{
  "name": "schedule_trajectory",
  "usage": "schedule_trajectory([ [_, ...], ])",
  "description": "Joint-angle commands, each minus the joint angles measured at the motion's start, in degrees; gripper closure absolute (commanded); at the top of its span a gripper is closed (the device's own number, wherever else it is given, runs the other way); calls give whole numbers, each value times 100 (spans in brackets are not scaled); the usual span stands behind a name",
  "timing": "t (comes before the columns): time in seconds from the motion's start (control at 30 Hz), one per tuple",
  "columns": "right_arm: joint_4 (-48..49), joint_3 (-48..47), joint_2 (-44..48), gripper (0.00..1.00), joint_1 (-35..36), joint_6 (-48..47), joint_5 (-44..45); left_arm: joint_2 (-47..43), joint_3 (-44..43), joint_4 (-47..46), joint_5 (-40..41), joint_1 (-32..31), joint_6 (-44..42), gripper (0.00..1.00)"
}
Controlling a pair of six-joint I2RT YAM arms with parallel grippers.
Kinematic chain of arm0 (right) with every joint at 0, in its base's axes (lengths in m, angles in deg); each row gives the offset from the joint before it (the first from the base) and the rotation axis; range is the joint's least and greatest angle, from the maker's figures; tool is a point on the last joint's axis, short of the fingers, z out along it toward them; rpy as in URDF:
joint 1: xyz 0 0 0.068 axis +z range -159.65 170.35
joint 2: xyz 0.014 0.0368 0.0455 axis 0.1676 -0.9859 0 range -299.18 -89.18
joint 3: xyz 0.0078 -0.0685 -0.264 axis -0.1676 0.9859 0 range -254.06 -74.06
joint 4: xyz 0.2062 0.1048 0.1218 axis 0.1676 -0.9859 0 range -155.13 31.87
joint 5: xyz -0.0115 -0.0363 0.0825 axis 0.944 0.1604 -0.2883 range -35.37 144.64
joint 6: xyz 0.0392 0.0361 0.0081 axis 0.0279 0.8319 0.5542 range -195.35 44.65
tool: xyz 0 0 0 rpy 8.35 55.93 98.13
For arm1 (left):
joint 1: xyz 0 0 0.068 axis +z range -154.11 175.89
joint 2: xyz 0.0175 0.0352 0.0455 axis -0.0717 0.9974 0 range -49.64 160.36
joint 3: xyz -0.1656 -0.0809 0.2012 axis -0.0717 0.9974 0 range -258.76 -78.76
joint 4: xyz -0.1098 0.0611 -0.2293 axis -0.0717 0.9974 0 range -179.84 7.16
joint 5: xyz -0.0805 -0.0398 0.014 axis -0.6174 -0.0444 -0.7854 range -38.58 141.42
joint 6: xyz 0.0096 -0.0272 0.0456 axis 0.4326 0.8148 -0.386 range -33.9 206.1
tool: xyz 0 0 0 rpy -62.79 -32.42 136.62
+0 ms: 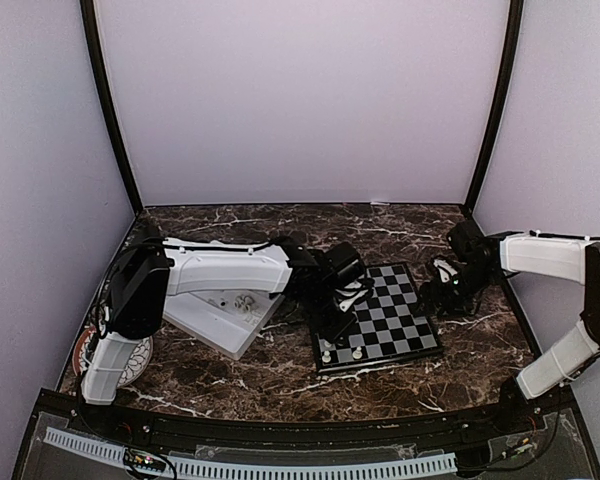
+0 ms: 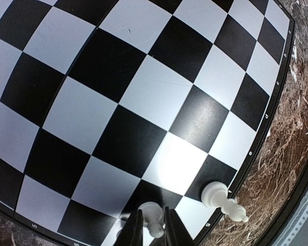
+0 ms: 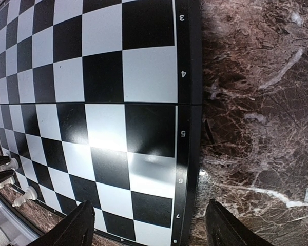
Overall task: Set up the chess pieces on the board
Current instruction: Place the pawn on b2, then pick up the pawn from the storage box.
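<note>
Board point(image 2: 143, 102): smooth glossy face, which is throwing back a bright patch of glare. Chess pieces point(image 2: 218, 196): white, looking like shiny moulded plastic. Table point(image 3: 256, 102): showing as polished brown stone with white veins. Arms point(image 1: 230, 268): appearing as smooth white and black plastic. Tray point(image 1: 208, 326): reading as matt white.

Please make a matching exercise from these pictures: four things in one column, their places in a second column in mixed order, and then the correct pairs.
1. left gripper
2. right gripper
3. white tray
4. round plate

A. farthest left, partly hidden
B. at the right edge of the board, open
C. around a white piece at the board's near left corner
D. between the plate and the board

Pairs: 1-C, 2-B, 3-D, 4-A
</note>
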Motion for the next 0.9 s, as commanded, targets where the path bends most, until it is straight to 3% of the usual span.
schedule_trajectory([
  [0.0, 106, 61, -42, 24, 44, -13, -61, 10, -145, 201, -27, -30, -40, 78],
  [0.23, 104, 61, -45, 24, 37, -26, -74, -302, -411, 290, 89, -28, -131, 68],
  [0.47, 97, 52, -59, 24, 43, -35, -104, -1124, -421, 529, 929, 245, -143, 63],
  [0.6, 106, 61, -31, 24, 44, -35, -106, -1596, -21, 903, 1484, 795, 345, 63],
  [0.87, 113, 61, 14, 24, 37, -35, -127, -2387, 1639, 1063, 1904, 2001, 1016, 68],
])
